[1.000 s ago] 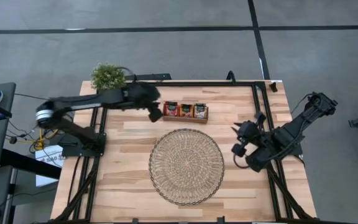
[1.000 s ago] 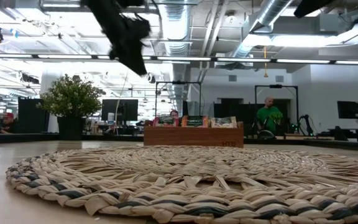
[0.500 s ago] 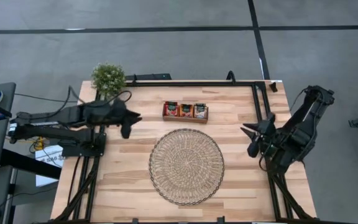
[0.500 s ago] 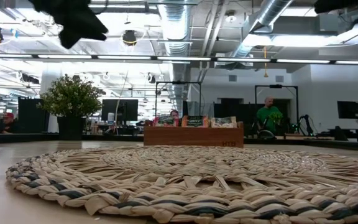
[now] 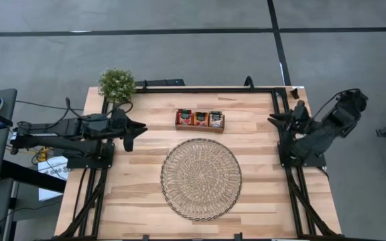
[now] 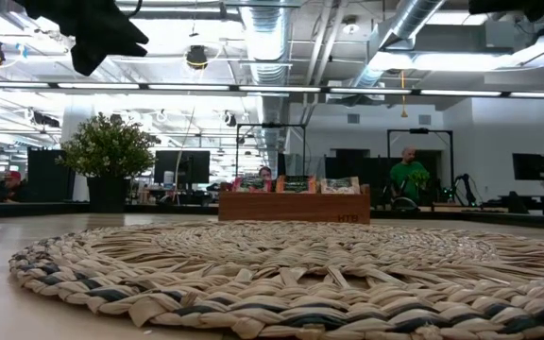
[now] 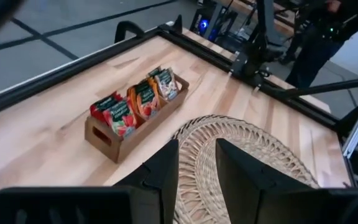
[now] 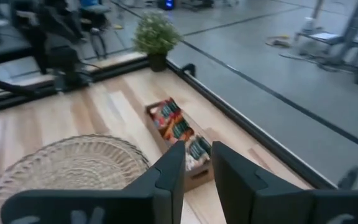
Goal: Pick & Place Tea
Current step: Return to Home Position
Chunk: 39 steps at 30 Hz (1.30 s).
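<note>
The tea sachets (image 5: 200,118), red-orange and paler ones with dark labels, stand on edge in the three slots of a brown wooden tray (image 5: 177,126) at the table's far middle. They also show in the left wrist view (image 7: 138,102) and the right wrist view (image 8: 179,127). My left gripper (image 5: 131,131) hovers at the table's left side, open, pointing toward the tray, with nothing between its fingers (image 7: 166,174). My right gripper (image 5: 278,120) is drawn back over the table's right rail, open and holding nothing (image 8: 197,168).
A round woven mat (image 5: 201,179) lies in the table's middle, near side of the tray. A small potted plant (image 5: 116,83) stands at the far left corner. Black frame rails (image 5: 277,107) run along the table's far and side edges. People stand in the room beyond (image 6: 407,176).
My left gripper has drawn back from beside the tray toward the table's left edge, rolling as it went, most of the way in the first half second. My right gripper has pulled back toward the table's right and far edge. The tea and tray have stayed put.
</note>
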Each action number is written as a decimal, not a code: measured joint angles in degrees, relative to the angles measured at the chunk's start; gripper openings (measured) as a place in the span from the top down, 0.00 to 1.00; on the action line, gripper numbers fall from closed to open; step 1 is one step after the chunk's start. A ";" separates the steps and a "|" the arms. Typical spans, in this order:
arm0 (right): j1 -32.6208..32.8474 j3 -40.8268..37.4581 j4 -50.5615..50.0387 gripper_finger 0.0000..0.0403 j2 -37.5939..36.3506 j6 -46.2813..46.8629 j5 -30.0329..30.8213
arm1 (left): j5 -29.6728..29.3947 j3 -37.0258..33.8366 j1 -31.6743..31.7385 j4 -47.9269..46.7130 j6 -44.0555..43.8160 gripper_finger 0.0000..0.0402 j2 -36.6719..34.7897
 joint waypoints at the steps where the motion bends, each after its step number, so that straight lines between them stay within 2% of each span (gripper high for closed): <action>1: -0.80 0.00 1.89 0.83 -1.29 -3.35 -1.10 | 0.00 0.00 0.00 0.01 -0.68 0.76 0.39; 5: -3.78 -1.51 7.97 0.87 -6.08 -12.48 -6.34 | 0.00 0.00 0.02 -0.03 -5.54 0.76 1.53; 9: -5.62 -7.01 14.97 0.92 -11.83 -15.72 -12.88 | 0.04 0.00 0.02 0.12 -6.98 0.76 2.34; 14: -6.19 -18.31 28.61 0.96 -19.72 -18.58 -18.26 | 1.17 -0.03 0.02 3.98 -3.06 0.76 3.59; 18: -6.19 -27.07 36.80 0.97 -27.21 -20.29 -21.99 | 6.10 -2.96 0.02 13.52 2.67 0.76 4.13; 21: -6.19 -30.74 37.87 0.96 -32.05 -20.46 -22.28 | 8.55 -5.72 0.02 18.27 4.73 0.76 4.23; 25: -6.19 -31.13 36.51 0.95 -36.88 -20.77 -22.14 | 8.50 -8.63 0.02 19.76 4.57 0.76 2.35; 30: -6.28 -30.04 34.43 0.96 -36.72 -20.14 -18.74 | 7.98 -12.69 0.02 21.69 5.12 0.76 -4.15; 34: -6.51 -30.87 33.68 0.97 -36.83 -20.83 -12.72 | 7.07 -16.58 0.02 24.92 5.35 0.76 -10.45; 39: -6.56 -30.91 33.88 0.97 -36.79 -20.89 -16.30 | 7.72 -21.08 0.00 26.21 6.33 0.76 -16.95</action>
